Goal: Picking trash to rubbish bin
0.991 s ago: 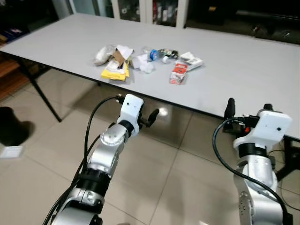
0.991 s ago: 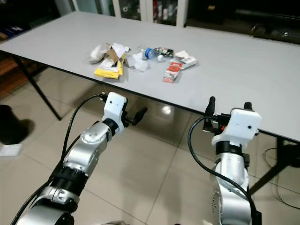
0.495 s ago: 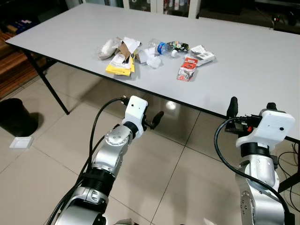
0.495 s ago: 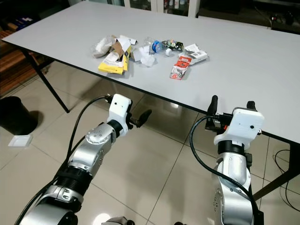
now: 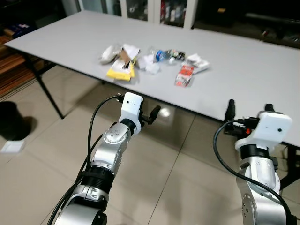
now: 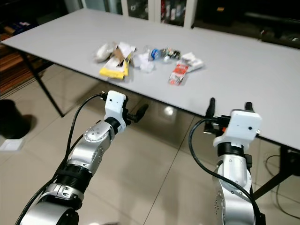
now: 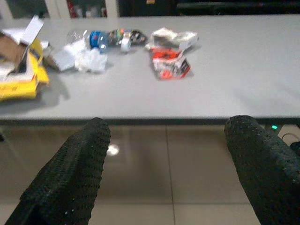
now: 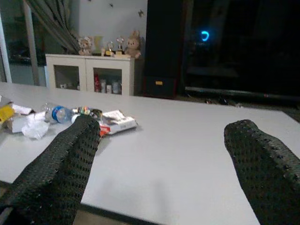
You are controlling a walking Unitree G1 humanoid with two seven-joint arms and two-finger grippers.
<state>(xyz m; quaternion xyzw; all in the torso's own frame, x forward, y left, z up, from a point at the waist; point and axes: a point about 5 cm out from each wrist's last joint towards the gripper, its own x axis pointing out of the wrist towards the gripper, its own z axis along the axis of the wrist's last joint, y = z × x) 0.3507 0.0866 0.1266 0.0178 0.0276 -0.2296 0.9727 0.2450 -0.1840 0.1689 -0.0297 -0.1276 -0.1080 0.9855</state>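
A long grey table (image 5: 243, 61) stands on a tiled floor (image 5: 168, 183), with dark cabinets (image 5: 140, 7) behind its far edge. The trash lies in a loose cluster near the table's front edge, toward its left end. At the cluster's left sits a yellow packet (image 5: 119, 71) with torn brown cardboard (image 5: 124, 55) and white paper on it, and a crumpled pale wrapper (image 5: 108, 53) just beyond. Toward the middle lie crumpled white tissue (image 5: 151, 65) and a clear bottle (image 5: 160, 54) with a blue label, on its side. At the right lie a red-and-white wrapper (image 5: 184, 75) and, just behind it, a white carton (image 5: 197, 62).

The left gripper (image 5: 152, 114) hovers over the floor in front of the table, higher than its top and in front of the cluster; its fingers stand apart and grip nothing, and in the left wrist view the tabletop and trash show between the two black fingers (image 7: 70, 173).

The right gripper (image 5: 247, 107) is raised at the front edge toward the table's right end, well apart from the trash; its fingers are spread wide and empty, with the tabletop showing between the fingers (image 8: 56, 164) in the right wrist view.

A dark round bin (image 5: 10, 121) stands on the floor in front of the table's left end, with a small white tray (image 5: 10, 146) just before it.
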